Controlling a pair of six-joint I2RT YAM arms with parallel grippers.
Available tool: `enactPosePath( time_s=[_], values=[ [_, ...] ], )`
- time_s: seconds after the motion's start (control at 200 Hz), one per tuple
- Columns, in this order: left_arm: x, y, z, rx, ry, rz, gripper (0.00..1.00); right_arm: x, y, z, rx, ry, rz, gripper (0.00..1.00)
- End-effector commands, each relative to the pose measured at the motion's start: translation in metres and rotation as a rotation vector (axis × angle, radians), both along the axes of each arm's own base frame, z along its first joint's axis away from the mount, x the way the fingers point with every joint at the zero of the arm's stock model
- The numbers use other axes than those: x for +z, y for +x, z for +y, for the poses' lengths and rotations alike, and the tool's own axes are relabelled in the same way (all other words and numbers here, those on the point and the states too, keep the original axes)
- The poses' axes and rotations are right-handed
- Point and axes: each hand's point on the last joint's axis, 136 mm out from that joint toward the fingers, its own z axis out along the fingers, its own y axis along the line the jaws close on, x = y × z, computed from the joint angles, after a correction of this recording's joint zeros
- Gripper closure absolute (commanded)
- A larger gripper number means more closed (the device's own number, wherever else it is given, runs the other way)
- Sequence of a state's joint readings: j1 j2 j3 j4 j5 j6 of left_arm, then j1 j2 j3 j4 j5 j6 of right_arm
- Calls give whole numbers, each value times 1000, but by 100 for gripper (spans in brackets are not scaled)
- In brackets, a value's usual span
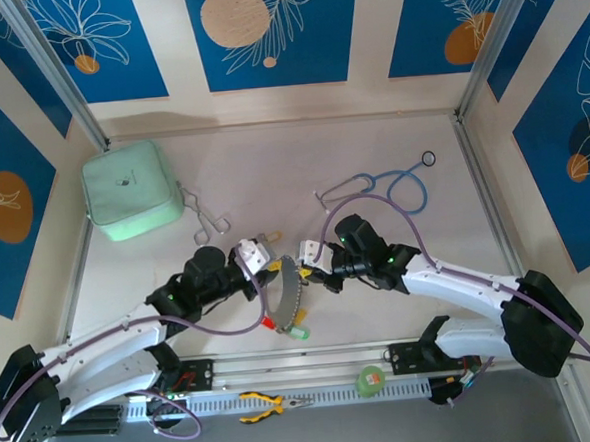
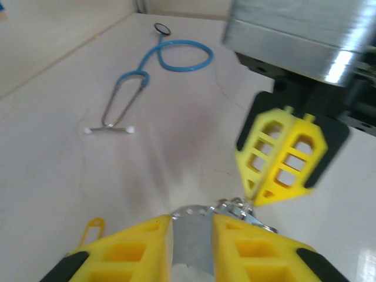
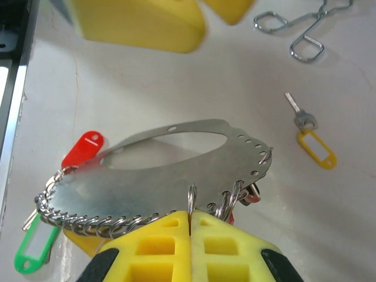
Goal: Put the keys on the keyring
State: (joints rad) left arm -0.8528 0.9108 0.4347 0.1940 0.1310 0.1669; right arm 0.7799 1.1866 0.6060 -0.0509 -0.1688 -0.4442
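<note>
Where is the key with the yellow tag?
In the right wrist view, the key with the yellow tag lies loose on the table, right of the keyring and below the forceps.

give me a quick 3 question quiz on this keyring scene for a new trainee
1. True or false: the yellow-tagged key already hangs on the keyring.
2. Which two tag colours show right beside the keyring? A) red and green B) blue and white C) orange and purple
3. What is the right end effector shut on?
Key: 1 false, it lies loose on the table, apart from the keyring. 2 A: red tag, green tag. 3 the keyring, at its ringed edge.
</note>
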Motion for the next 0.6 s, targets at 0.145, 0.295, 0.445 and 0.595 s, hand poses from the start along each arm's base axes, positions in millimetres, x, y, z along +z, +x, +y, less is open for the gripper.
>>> enactPosePath(
  time_s=[0.145,0.295,0.445,0.595],
  values=[
    [-34,-31,-16,-260,76,-27,81,10,-4,9,56,39,20,100],
    [-47,-26,-27,-300,86,-64,80,11,-8,10,78,44,6,100],
    [-48,-19,-34,-299,73,-92,78,13,-11,12,93,55,-8,100],
    [-51,-15,-37,-294,84,-91,77,14,-14,13,108,60,-15,100]
  ],
)
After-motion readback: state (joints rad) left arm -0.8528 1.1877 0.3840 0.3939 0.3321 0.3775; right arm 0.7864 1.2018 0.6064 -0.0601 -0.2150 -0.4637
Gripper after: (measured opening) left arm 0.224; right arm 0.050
